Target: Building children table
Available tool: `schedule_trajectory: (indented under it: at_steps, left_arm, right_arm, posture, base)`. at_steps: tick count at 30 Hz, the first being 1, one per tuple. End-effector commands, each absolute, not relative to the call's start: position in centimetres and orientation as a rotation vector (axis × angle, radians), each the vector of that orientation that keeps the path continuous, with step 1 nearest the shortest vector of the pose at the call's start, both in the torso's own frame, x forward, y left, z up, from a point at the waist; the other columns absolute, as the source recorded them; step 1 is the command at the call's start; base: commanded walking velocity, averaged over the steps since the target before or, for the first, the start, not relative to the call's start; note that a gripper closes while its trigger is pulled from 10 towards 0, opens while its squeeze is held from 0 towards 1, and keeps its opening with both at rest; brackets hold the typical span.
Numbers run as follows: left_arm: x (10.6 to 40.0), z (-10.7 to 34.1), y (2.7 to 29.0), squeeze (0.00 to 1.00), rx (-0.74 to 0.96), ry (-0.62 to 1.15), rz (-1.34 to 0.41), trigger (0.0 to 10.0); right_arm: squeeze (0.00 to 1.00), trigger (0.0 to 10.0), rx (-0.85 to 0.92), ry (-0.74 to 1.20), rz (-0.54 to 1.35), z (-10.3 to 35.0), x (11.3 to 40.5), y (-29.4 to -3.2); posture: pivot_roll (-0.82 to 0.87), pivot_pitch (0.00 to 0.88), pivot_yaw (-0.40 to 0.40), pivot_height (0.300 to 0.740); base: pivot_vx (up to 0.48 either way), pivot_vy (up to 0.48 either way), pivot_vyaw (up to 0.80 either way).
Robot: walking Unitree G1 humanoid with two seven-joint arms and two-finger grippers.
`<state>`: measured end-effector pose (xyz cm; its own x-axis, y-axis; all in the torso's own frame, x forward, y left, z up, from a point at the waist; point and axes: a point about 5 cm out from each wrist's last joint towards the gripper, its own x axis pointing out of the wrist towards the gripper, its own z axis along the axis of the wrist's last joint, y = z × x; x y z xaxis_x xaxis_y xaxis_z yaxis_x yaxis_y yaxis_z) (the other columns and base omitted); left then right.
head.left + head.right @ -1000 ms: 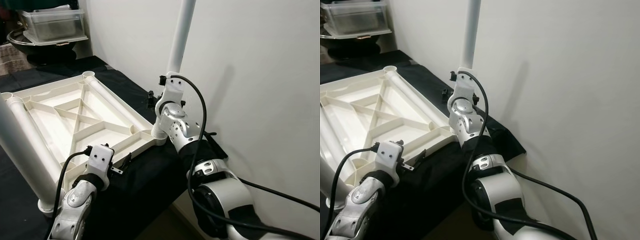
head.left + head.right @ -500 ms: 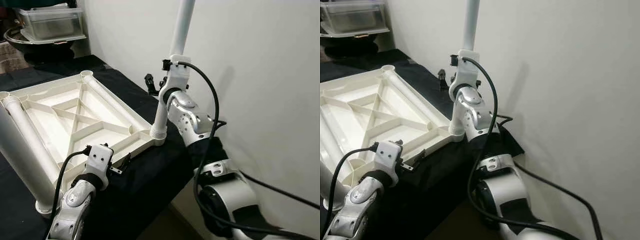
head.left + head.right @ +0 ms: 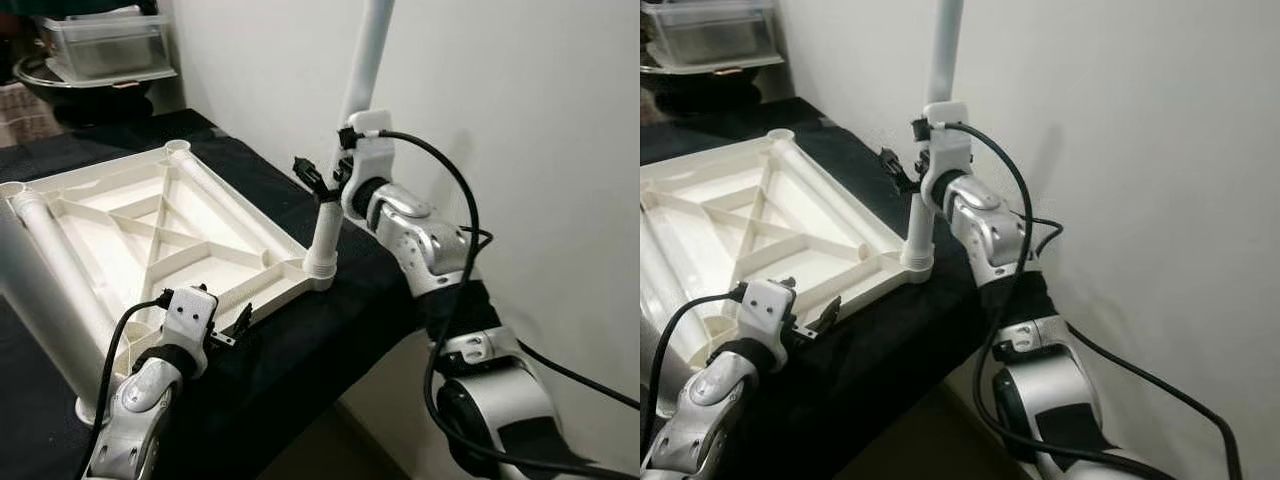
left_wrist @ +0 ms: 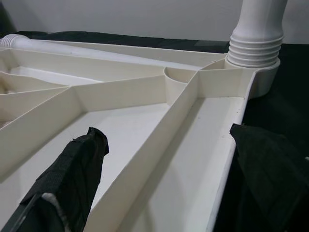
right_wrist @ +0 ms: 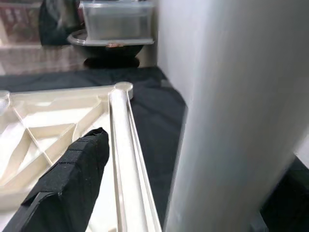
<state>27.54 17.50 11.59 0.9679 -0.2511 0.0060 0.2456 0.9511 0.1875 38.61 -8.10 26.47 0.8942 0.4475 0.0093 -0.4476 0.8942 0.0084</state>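
Black cloth covers the bench (image 3: 300,350) against a white wall, and on it the white table top (image 3: 140,240) lies upside down, ribs up. At its near right corner a white leg (image 3: 345,150) stands upright in its socket, the threaded collar sitting at the socket's mouth. The right gripper (image 3: 322,186) is at the leg partway up, one finger (image 5: 63,188) open beside the shaft; whether the other presses it I cannot tell, so the hold looks loose at best. The left gripper (image 3: 240,322) sits at the top's near edge, fingers (image 4: 72,179) spread wide across the rim wall, not clamped. To finish this leg well, I would keep the shaft plumb, steady the top, and turn until the collar seats flush. Another leg (image 3: 45,300) lies along the left side. A clear box (image 3: 100,45) rests on a dark bowl behind. No writing is legible.
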Motion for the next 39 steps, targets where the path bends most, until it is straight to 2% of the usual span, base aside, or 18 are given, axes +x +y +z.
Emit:
schedule_trajectory:
  at_steps: [1,9,10,15,19,24,26,28,30,32,39]
  left_arm:
    - [27.5,11.3,17.6,0.00,0.198,-0.016,-0.260,10.0]
    - [26.9,11.4,19.6,0.00,0.232,-0.007,-0.218,10.0]
    - [26.6,11.7,21.6,0.00,0.267,-0.003,-0.171,10.0]
    - [26.5,11.9,22.7,0.00,0.286,-0.001,-0.143,10.0]
    - [26.3,12.7,25.1,0.00,0.332,-0.001,-0.093,10.0]
    - [26.3,12.9,25.6,0.00,0.341,-0.003,-0.080,10.0]
    - [26.3,13.1,26.1,0.00,0.348,-0.005,-0.068,10.0]
    - [26.1,13.3,26.8,0.00,0.356,-0.005,-0.047,10.0]
    - [26.1,13.3,26.8,0.00,0.356,-0.005,-0.047,10.0]
    - [25.8,13.4,27.2,0.00,0.363,-0.002,-0.036,10.0]
    - [25.5,13.6,28.1,0.00,0.378,0.002,-0.018,10.0]
  right_arm:
    - [0.00,10.0,0.006,0.012,0.481,26.0,38.6,-8.5]
    - [0.00,10.0,-0.030,0.006,0.506,25.9,39.4,-10.5]
    - [0.00,10.0,-0.023,-0.015,0.532,26.3,39.4,-11.0]
    - [0.00,10.0,-0.019,-0.026,0.549,26.4,39.3,-11.0]
    - [0.00,10.0,-0.021,-0.055,0.617,26.7,38.8,-10.8]
    - [0.00,10.0,-0.024,-0.063,0.640,26.7,38.7,-10.7]
    - [0.00,10.0,-0.025,-0.077,0.680,26.7,38.3,-10.4]
    - [0.00,10.0,-0.036,-0.146,0.860,27.1,36.9,-9.3]
    - [0.00,10.0,-0.036,-0.146,0.860,27.1,36.9,-9.3]
    - [0.00,10.0,-0.064,-0.180,1.006,26.8,35.6,-8.5]
    - [0.00,10.0,-0.099,-0.185,1.068,26.1,35.4,-8.3]
  posture:
    - [0.02,0.000,-0.117,0.740]
    - [0.04,0.000,-0.126,0.740]
    - [0.05,0.000,-0.130,0.740]
    - [0.05,0.000,-0.130,0.740]
    - [0.05,0.000,-0.128,0.740]
    - [0.05,0.000,-0.128,0.740]
    - [0.05,0.000,-0.129,0.740]
    - [0.05,0.000,-0.130,0.740]
    - [0.05,0.000,-0.130,0.740]
    - [0.05,0.000,-0.131,0.740]
    - [0.07,0.000,-0.140,0.740]
  base:
    - [0.000,0.000,0.00]
    - [0.000,0.000,0.00]
    - [0.000,0.000,0.00]
    - [0.000,0.000,0.00]
    - [0.000,0.000,0.00]
    - [0.000,0.000,0.00]
    - [0.000,0.000,0.00]
    - [0.000,0.000,0.00]
    - [0.000,0.000,0.00]
    - [0.000,0.000,0.00]
    - [0.000,0.000,0.00]
